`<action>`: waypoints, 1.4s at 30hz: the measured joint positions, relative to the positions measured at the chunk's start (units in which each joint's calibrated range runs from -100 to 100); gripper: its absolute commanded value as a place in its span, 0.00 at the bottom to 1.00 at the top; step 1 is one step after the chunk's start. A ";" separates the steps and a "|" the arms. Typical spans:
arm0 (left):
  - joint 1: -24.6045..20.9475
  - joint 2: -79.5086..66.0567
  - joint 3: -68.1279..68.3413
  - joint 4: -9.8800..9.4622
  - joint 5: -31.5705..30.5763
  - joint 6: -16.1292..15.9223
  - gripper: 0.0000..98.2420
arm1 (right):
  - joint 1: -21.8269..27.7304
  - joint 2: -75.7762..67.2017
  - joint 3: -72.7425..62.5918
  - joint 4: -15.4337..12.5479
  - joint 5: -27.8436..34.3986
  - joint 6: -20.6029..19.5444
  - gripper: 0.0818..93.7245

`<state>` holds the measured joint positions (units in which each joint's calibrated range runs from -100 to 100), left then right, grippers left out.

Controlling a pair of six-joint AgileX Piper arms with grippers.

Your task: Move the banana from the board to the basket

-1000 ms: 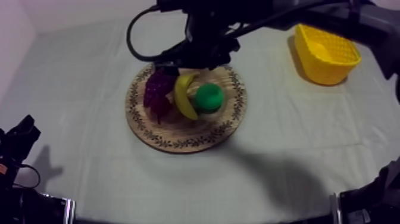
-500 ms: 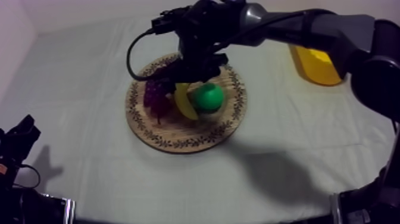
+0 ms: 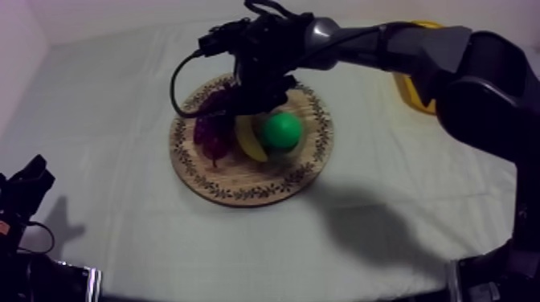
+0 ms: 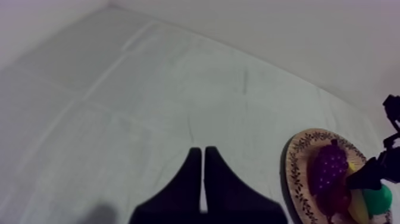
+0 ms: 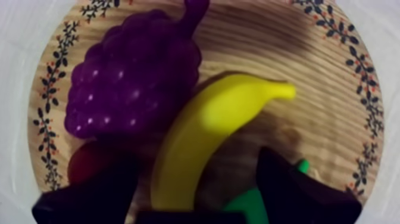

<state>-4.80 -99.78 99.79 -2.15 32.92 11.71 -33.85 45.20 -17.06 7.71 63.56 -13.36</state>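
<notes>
Top view: right gripper (image 3: 255, 100) low over the wooden board (image 3: 241, 191), above the banana (image 3: 249, 138), which lies on the board between grapes (image 3: 213, 124) and green fruit (image 3: 281, 131). Yellow basket (image 3: 407, 87) at the desk's far right, partly behind the arm, banana not in it.

Left wrist view: left gripper (image 4: 203, 179) over bare cloth beside the board, pressed together as a wedge, holding nothing.

Right wrist view: fingers (image 5: 89, 196) spread wide, one each side of the banana, not clamped on it. Small red fruit (image 5: 86, 164) by the grapes.

Progress: reach looks done; grasp, lift, carry and drop all left.
</notes>
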 measured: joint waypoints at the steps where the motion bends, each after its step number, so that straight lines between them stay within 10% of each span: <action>1: 0.00 0.00 0.00 0.00 0.00 0.00 0.00 | 0.13 0.57 -0.42 -0.15 -0.07 0.12 0.59; 7: 0.00 0.00 0.00 0.00 0.00 0.00 0.00 | 0.36 3.18 -2.16 -0.75 -1.17 1.28 0.52; 16: 0.00 0.00 0.00 0.00 0.00 0.00 0.00 | 0.28 4.67 -2.69 -0.26 -3.76 1.05 0.09; 42: 0.00 0.00 0.00 0.00 0.00 0.00 0.00 | 7.22 -29.63 18.27 6.94 -0.56 -0.04 0.06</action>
<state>-4.80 -99.78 99.79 -2.15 32.92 11.71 -26.63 15.56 1.22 14.65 63.00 -13.40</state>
